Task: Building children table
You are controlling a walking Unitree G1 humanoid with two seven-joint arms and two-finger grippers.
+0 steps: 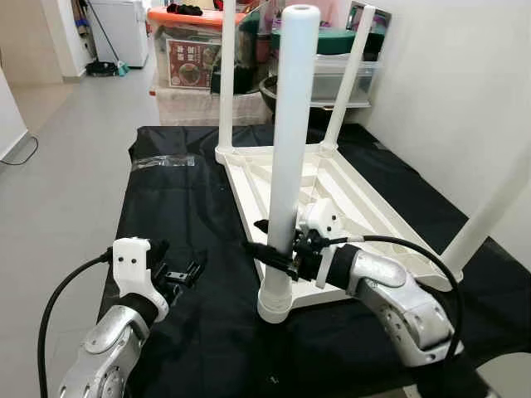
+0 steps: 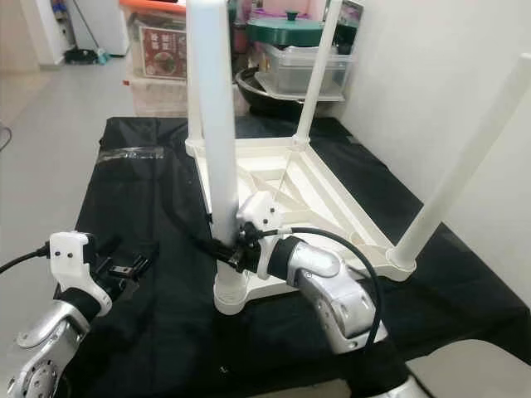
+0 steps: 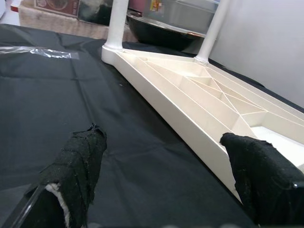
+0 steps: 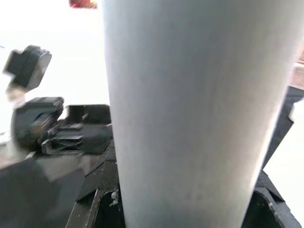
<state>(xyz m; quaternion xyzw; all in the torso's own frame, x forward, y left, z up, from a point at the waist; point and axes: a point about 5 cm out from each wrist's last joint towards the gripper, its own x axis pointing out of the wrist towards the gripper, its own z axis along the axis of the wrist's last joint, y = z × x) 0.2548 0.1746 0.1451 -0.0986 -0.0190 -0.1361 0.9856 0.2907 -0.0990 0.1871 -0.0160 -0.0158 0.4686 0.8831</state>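
A white children's table top (image 1: 365, 199) lies upside down on a black cloth (image 1: 191, 224), with white legs pointing up at its corners. My right gripper (image 1: 278, 253) is shut on the near-left leg (image 1: 290, 124), low down, just above its socket (image 1: 275, 303). The same leg (image 4: 190, 109) stands pressed between the fingers in the right wrist view. My left gripper (image 1: 184, 274) hovers open over the cloth, left of that leg, nothing between its padded fingers (image 3: 78, 166). The table's ribbed underside (image 3: 199, 95) lies ahead of it.
Two far legs (image 1: 226, 75) stand at the back corners and one leg (image 1: 489, 207) at the near right. A clear plastic bag (image 1: 163, 161) lies on the cloth at the back left. Storage boxes (image 1: 195, 54) and a pot stand behind; a white wall runs along the right.
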